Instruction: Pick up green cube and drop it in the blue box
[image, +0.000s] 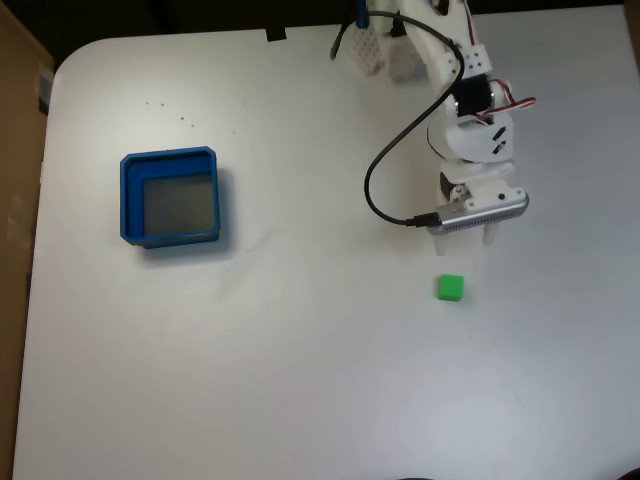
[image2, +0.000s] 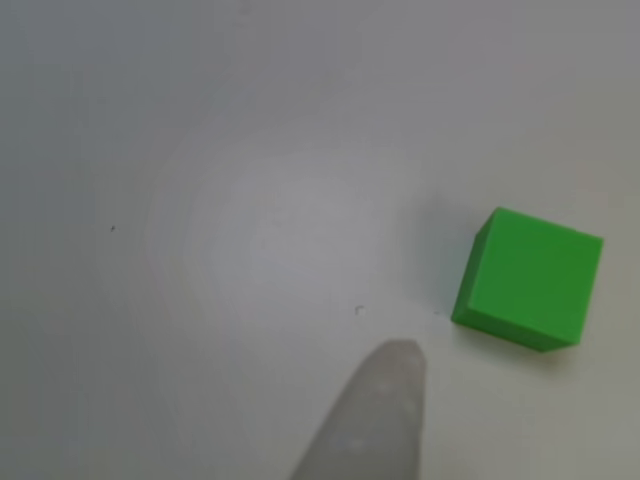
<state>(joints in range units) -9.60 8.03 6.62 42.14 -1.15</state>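
The green cube lies on the white table right of centre in the fixed view. My gripper hovers just behind it, pointing down, its two white fingers spread wider than the cube and holding nothing. The other view looks down at the table from close up: there the green cube sits at the right, and one pale fingertip rises from the bottom edge to its left, not touching it. The blue box, a square tray with a grey floor, stands far off at the left of the table.
The white table has a rounded far-left corner and a brown surface beyond its left edge. A black cable loops from the wrist toward the arm's base at the back. A white perforated block sits by the base.
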